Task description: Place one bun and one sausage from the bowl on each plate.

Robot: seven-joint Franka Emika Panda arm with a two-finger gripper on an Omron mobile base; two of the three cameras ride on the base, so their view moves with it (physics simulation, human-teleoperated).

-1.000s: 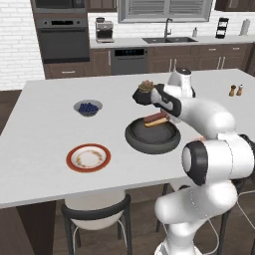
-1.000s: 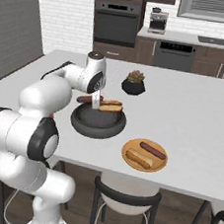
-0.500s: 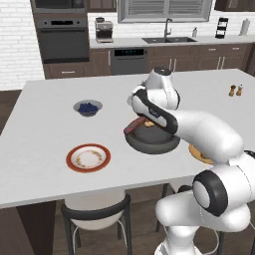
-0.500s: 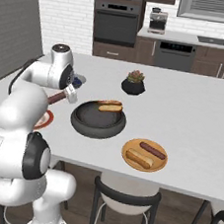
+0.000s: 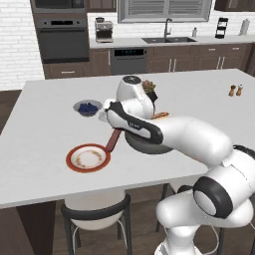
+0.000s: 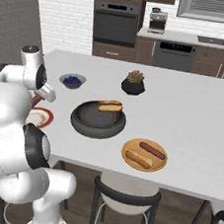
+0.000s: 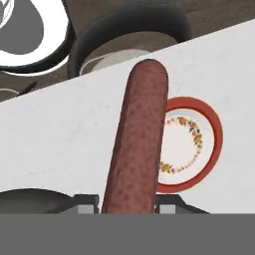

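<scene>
A sausage [image 7: 137,144], clamped in my gripper [image 5: 110,133], hangs beside the bare red-rimmed plate [image 5: 88,158] at its 2 o'clock. The orange plate [image 6: 144,155] has bun and sausage (half done, I judge); one bun waits in the bowl [image 6: 97,119].

- White brick wall [image 5: 17,37] at the back left.
- Black built-in oven [image 5: 61,37] set in dark brown cabinets [image 5: 189,62].
- Window with blinds [image 5: 167,9] above the sink [image 5: 168,39].
- Coffee machine [image 5: 103,31] on the back counter.
- Dark wooden floor [image 5: 45,229]; black stools [image 6: 125,205] tucked under the white island [image 6: 193,114].
</scene>
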